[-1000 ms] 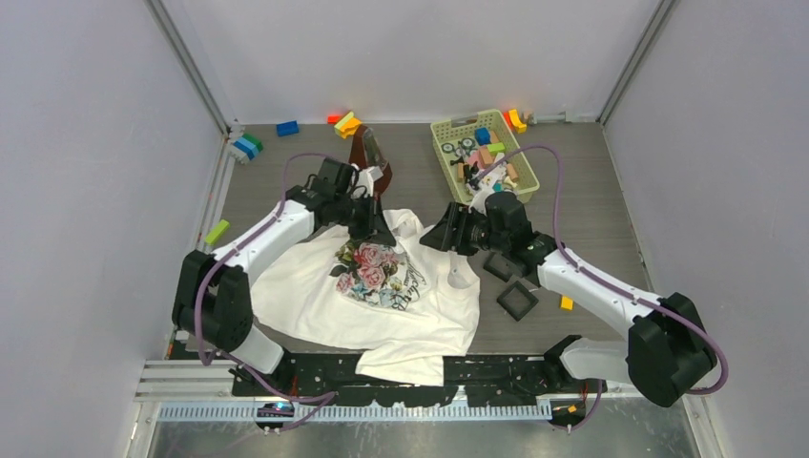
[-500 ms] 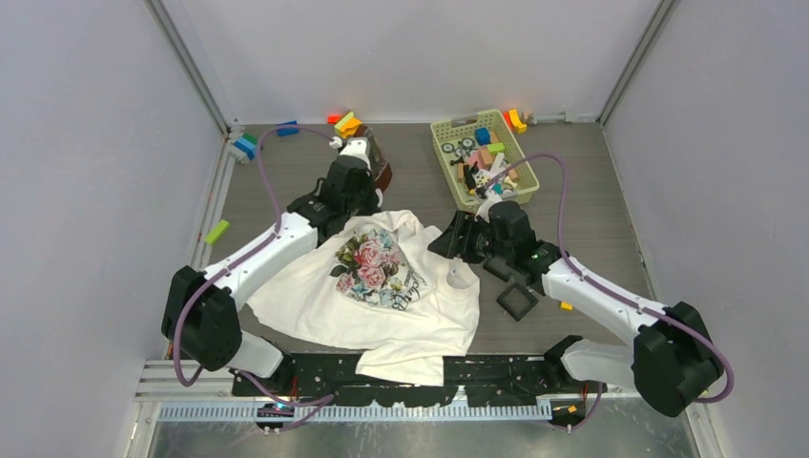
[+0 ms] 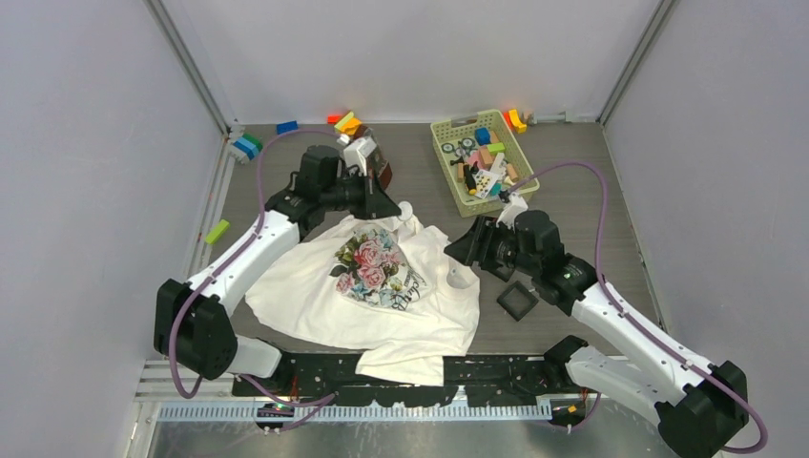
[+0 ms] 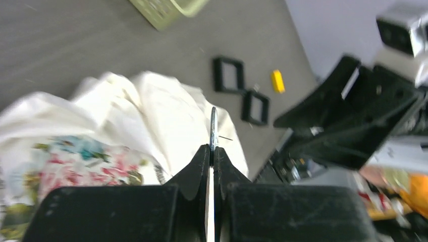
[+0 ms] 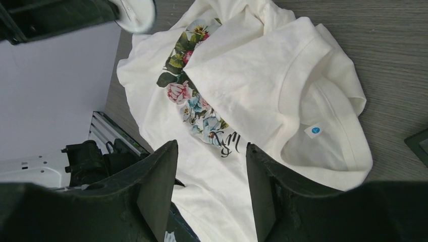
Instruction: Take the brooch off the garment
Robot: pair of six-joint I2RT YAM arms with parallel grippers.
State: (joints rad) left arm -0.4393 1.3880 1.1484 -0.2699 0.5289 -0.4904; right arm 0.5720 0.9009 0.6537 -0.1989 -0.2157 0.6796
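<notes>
The main step of the task looks done. The left gripper (image 4: 212, 151) has its jaws pressed together on the brooch (image 4: 213, 126). In its own wrist view the brooch shows edge-on as a thin silvery sliver with its fine pin sticking out toward 4 o'clock. The cloth of the garment (image 3: 315, 296) lies below and behind it, not caught on the pin as far as can be told. The right wrist view agrees: the brooch (image 5: 137, 12) appears at 11 o'clock as a pale round disc held in dark fingers, clear of the shirt's printed front. In the top view the left gripper hangs over the garment's far edge, at about 12 o'clock from the rose print. The right gripper (image 5: 211, 151) hovers at the garment's 3 o'clock side, near the collar. Its jaws are spread with nothing between them and they touch no cloth. The garment lies loosely rumpled on the table with a fold thrown across the print. What seems to be left is carrying the brooch away and setting it down. One of the black square trays (image 3: 516, 301), just beside the shirt at 3 o'clock, would be a likely place, though nothing in view settles that.
</notes>
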